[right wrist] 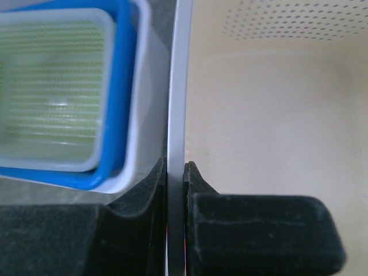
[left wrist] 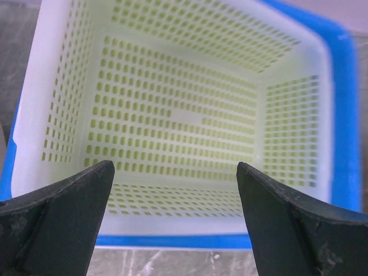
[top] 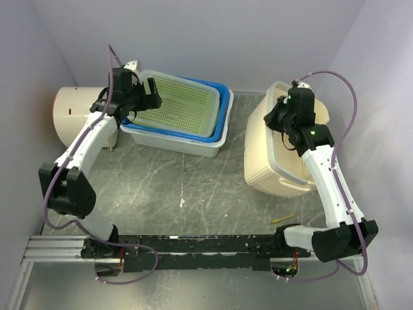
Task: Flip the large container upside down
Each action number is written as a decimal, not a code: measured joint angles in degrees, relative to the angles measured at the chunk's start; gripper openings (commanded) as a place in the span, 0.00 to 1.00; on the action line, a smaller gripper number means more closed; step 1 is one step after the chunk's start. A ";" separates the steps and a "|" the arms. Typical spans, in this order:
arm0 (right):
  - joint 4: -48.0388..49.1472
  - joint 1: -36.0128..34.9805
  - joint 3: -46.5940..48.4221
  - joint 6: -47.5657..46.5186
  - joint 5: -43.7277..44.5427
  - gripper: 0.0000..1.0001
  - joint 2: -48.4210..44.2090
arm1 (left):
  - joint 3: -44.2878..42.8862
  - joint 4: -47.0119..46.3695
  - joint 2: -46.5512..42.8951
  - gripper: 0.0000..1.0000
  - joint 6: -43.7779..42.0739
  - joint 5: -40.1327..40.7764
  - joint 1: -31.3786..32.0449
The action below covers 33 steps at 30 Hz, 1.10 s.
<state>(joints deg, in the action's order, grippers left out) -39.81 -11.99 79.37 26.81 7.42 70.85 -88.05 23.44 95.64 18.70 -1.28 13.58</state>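
Observation:
The large container (top: pixel 274 169) is a cream perforated basket at the right of the table, tipped up on its side and tilted. My right gripper (top: pixel 284 121) is shut on its upper rim. In the right wrist view the thin grey rim edge (right wrist: pixel 178 86) runs straight between the pinched fingers of that gripper (right wrist: pixel 175 168), with the cream inside wall (right wrist: pixel 270 115) to the right. My left gripper (top: pixel 151 95) hovers open over the near-left edge of a green perforated basket (top: pixel 184 106). In the left wrist view that basket (left wrist: pixel 184 115) fills the space beyond the left gripper (left wrist: pixel 175 170), and nothing sits between its fingers.
The green basket is nested in a blue tray (top: pixel 223 117), which sits inside a white tub (top: pixel 193 145) at the back left. A white cylinder (top: pixel 74 116) lies by the left wall. A small yellow stick (top: pixel 282 219) lies near the front right. A black rail (top: pixel 193 245) spans the front.

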 measured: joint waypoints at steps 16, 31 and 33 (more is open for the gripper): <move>34.25 21.51 -18.49 26.93 -37.55 0.00 0.68 | 2.91 0.20 -11.54 1.00 0.42 -10.64 2.01; 17.55 11.63 -5.99 10.34 -24.61 0.65 3.96 | 5.16 1.22 -11.41 1.00 0.42 -11.96 6.73; 13.64 5.51 -2.91 6.62 -20.20 0.71 6.45 | 5.18 1.38 -11.41 0.99 0.42 -11.96 6.86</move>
<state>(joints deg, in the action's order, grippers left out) -26.17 -6.48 76.47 33.43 -12.78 77.30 -82.87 24.82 84.23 19.11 -13.23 20.45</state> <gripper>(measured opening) 0.636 0.995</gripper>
